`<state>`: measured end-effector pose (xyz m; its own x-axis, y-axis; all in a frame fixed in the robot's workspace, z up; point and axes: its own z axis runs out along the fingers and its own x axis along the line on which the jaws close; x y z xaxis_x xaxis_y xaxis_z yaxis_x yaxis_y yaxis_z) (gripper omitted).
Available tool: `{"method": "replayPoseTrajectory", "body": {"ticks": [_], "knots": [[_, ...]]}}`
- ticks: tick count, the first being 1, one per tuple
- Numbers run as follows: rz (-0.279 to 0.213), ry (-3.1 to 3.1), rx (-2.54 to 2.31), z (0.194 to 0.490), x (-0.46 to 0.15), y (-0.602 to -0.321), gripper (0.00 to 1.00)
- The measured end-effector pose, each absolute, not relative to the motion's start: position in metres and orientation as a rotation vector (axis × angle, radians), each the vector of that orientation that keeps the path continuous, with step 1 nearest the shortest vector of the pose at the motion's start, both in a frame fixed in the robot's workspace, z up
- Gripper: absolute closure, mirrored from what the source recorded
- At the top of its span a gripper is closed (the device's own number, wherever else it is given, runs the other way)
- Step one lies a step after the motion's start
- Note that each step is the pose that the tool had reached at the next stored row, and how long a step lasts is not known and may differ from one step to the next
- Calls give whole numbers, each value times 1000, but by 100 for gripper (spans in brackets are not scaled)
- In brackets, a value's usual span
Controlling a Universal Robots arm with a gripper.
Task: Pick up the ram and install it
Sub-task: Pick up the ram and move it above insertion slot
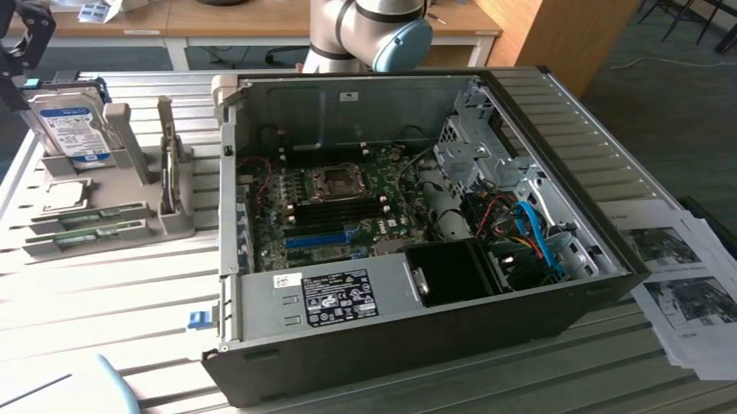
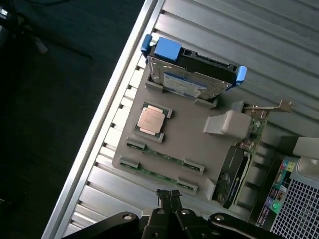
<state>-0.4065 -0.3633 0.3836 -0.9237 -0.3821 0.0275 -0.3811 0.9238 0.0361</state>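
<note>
Green and thin, the ram [image 2: 158,175] stands on its long edge in a slot of the grey holder [image 2: 189,129], with a second stick [image 2: 164,155] parallel and just beside it. From my wrist camera I see the gripper [image 2: 168,195] hovering near that edge of the holder. Its jaws are pressed together with nothing between them, apart from the ram but nearer to it than to anything else.

On the same holder, a copper-topped processor [image 2: 151,120] sits flat beside the second stick. Past it, a hard drive [image 2: 187,79] with a blue-white label stands on edge between blue rails. An expansion card [image 2: 234,169] stands upright at the holder's far end from the processor.

The holder rests on a slatted metal table [image 2: 279,40]. In the exterior view it is at the left, just beside the open computer case [image 1: 392,345], which lies on its side. I can see the motherboard [image 1: 334,203] inside, with a blue slot strip [image 1: 317,239] on it. Printed papers [image 1: 691,285] lie at the exterior view's right of the case.
</note>
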Motion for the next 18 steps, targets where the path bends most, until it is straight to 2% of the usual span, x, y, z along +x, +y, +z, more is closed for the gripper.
{"method": "replayPoseTrajectory", "body": {"ticks": [18], "knots": [[-39, -2931, 1020, 384, -406, -363, 91]]}}
